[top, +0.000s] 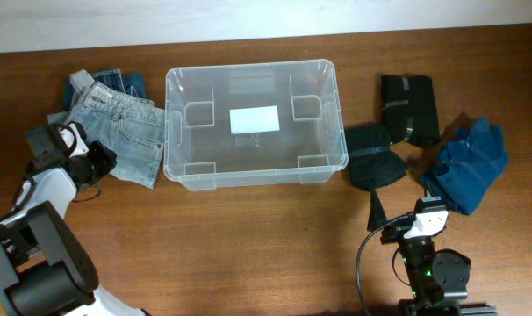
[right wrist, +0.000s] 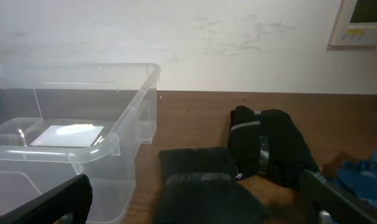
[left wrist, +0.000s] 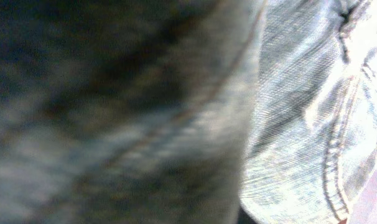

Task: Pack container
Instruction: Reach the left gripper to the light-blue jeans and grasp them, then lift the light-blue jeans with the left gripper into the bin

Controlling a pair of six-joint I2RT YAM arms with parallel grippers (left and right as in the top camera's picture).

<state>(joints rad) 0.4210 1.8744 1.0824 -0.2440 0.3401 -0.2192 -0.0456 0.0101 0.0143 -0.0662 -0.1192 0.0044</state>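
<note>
The clear plastic container (top: 257,178) stands at the table's middle with a white label (top: 254,119) on its base and nothing else inside. It also shows at the left of the right wrist view (right wrist: 135,109). Light denim shorts (top: 125,136) lie flat to its left. My left gripper (top: 97,162) is at the shorts' lower left edge. Denim (left wrist: 294,124) fills the left wrist view and hides the fingers. My right gripper (top: 406,215) is open and empty, in front of a folded black garment (top: 376,160), which also shows in the right wrist view (right wrist: 207,193).
A darker denim piece (top: 117,82) lies behind the shorts. A second black garment (top: 408,107) with grey stripes and a crumpled blue cloth (top: 470,165) lie at the right. A wall runs along the table's far edge.
</note>
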